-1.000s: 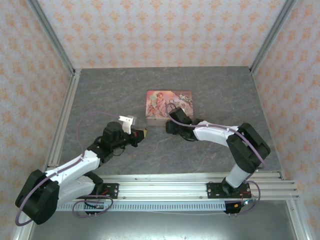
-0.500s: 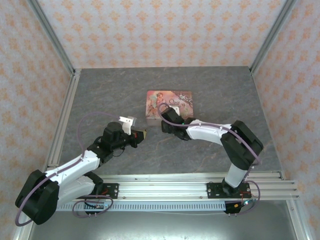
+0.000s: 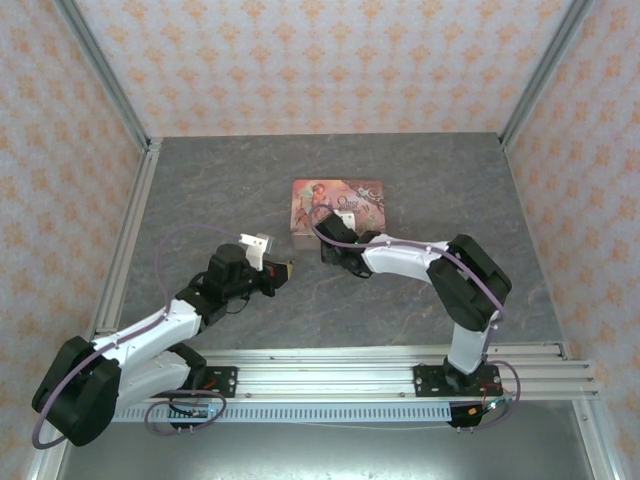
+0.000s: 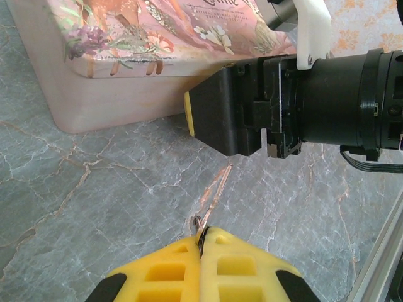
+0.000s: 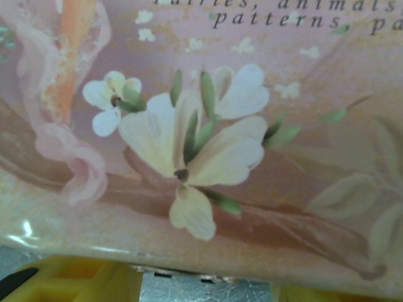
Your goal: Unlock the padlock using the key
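Above the grey table [image 4: 94, 201], the left pincer [image 4: 203, 238] pinches the key [image 4: 198, 222].

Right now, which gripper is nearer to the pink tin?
The right gripper: it is at the near side of the tin. The left gripper, shut on a thin metal key, is farther left.

On my top feed the left arm [image 3: 150, 335] and right arm [image 3: 400, 262] look alike: white shells between bulky black joint housings, each with a looping purple cable [image 3: 185, 232] and a black base plate [image 3: 455, 380]. On my left wrist feed, the left gripper [image 4: 203, 234] has yellow fingers [image 4: 245, 270] with moulded cut-outs and black outer edges. The right arm's wrist is a black ribbed cylinder carrying a white bracket [image 4: 312, 31].
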Controlling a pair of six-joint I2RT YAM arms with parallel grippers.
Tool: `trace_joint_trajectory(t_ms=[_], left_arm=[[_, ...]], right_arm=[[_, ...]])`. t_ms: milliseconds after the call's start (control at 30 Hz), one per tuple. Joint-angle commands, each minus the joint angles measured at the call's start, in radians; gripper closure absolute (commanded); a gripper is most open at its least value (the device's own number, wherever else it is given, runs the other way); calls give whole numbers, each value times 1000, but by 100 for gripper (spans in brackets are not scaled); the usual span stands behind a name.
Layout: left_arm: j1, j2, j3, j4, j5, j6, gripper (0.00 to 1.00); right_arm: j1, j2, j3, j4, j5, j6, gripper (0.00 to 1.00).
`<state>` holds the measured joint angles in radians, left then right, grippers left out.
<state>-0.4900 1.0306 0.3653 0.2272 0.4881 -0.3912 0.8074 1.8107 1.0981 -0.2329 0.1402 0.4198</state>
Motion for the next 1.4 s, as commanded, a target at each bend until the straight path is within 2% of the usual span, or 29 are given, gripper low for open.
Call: trace_joint_trajectory(t_ms=[0, 133, 400, 633, 900, 1067, 1367], left_arm=[[4, 3, 7, 15, -16, 17, 100], [4, 6, 12, 4, -16, 24, 100], [4, 27, 15, 18, -11, 25, 100], [4, 21, 17, 5, -15, 32, 100], [6, 11, 14, -6, -19, 35, 100], [5, 15, 23, -3, -7, 37, 100], [6, 61, 49, 85, 41, -14, 100]], right_arm=[[9, 26, 42, -42, 77, 33, 47], [10, 50, 62, -51, 88, 51, 47], [11, 86, 100, -39, 99, 41, 53], [12, 110, 129, -41, 105, 15, 63], [12, 96, 155, -44, 75, -31, 89], [7, 46, 174, -88, -13, -45, 100], [-54, -102, 163, -145, -244, 6, 100]])
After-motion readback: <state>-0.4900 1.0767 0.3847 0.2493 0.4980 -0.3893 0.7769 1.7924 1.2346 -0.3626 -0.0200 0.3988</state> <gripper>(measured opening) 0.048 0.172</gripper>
